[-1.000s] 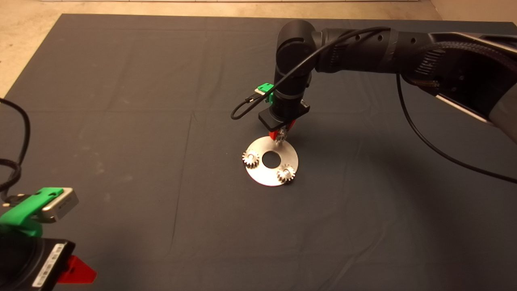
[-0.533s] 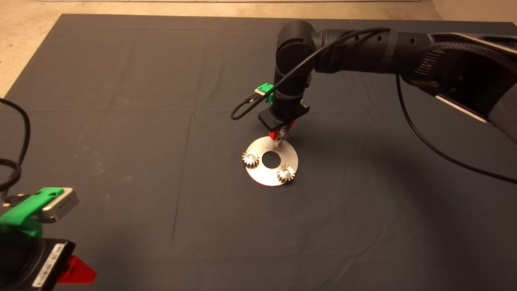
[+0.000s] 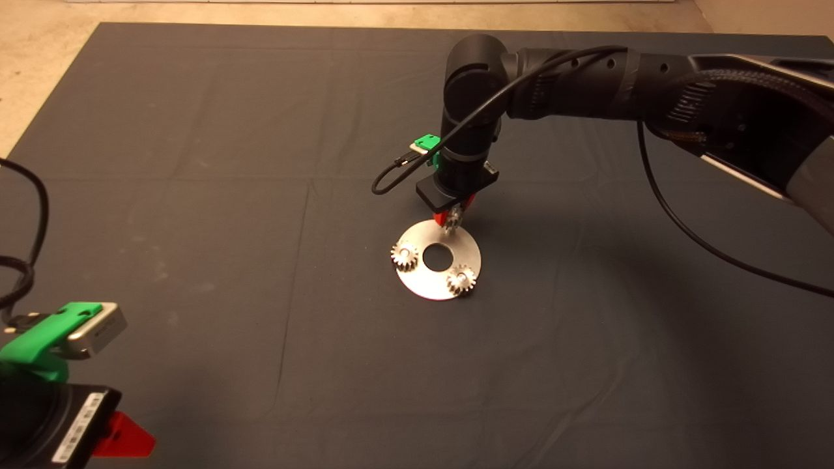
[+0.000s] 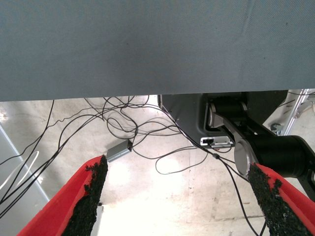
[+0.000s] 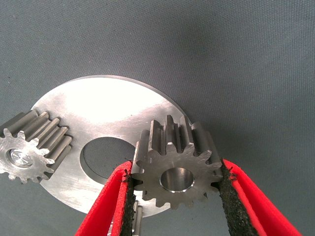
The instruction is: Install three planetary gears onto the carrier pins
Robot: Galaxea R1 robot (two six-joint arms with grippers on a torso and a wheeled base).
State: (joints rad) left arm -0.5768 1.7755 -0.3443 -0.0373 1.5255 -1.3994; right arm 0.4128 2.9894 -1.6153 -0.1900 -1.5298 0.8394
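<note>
A shiny round disc (image 3: pixel 427 284) with a centre hole lies at mid-mat. Two planetary gears sit on carrier pins: one at the disc's left (image 3: pixel 404 255), one at its near right (image 3: pixel 461 280). My right gripper (image 3: pixel 451 218) is over the disc's far rim, shut on the third gear (image 5: pixel 174 169), held just above the disc (image 5: pixel 103 108). In the right wrist view a seated gear (image 5: pixel 29 152) shows its pin tip in the bore. The third pin is hidden under the held gear. My left gripper (image 4: pixel 177 206) is parked open at the mat's near left corner.
The dark mat (image 3: pixel 195 195) covers the table, with pale floor past its far edge. A black cable (image 3: pixel 391 176) loops off the right wrist. In the left wrist view cables and a robot base (image 4: pixel 256 142) lie on the floor beyond the mat edge.
</note>
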